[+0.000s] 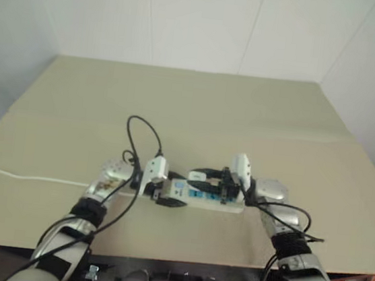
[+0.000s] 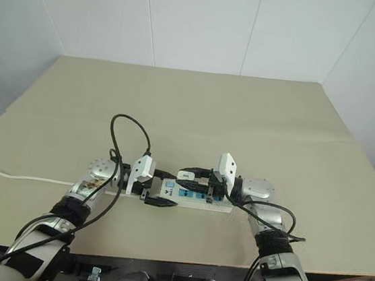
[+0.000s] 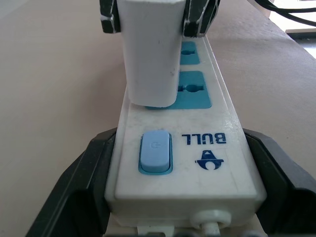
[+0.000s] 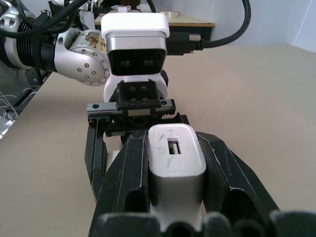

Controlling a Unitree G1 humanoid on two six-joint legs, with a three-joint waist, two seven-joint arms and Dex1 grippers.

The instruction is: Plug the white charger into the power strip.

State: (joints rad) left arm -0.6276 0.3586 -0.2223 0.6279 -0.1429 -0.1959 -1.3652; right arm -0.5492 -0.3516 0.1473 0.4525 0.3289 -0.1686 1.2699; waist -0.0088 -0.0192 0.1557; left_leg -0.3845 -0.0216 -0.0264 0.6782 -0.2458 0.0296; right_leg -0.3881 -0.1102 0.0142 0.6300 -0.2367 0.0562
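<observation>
So, on the nearer part of the tan counter (image 1: 258,115), the power strip (image 3: 197,148) is lying lengthwise across in front of the robot, and both arms are meeting over it. The left pincer (image 1: 170,199) is sitting with its two black fingers (image 3: 74,182) spread wide around the strip's switch end, one finger hugging each long side, so it's clamped on the strip itself. In the left wrist view the blue switch (image 3: 156,152) is closest, then the blue outlet faces (image 3: 190,91) running away from it. The right pincer (image 1: 203,180) is squeezing the white charger (image 4: 175,163) between its fingers, one on each side of the little white block. That charger is standing upright on the strip just past the switch, with its bottom end meeting the first blue outlet face; I can't tell how deep the prongs are sitting. Off to the robot's left, the strip's thin white cord (image 1: 14,176) is trailing flat across the counter toward the edge. Farther back, the counter is running out to plain white walls (image 1: 201,20).
</observation>
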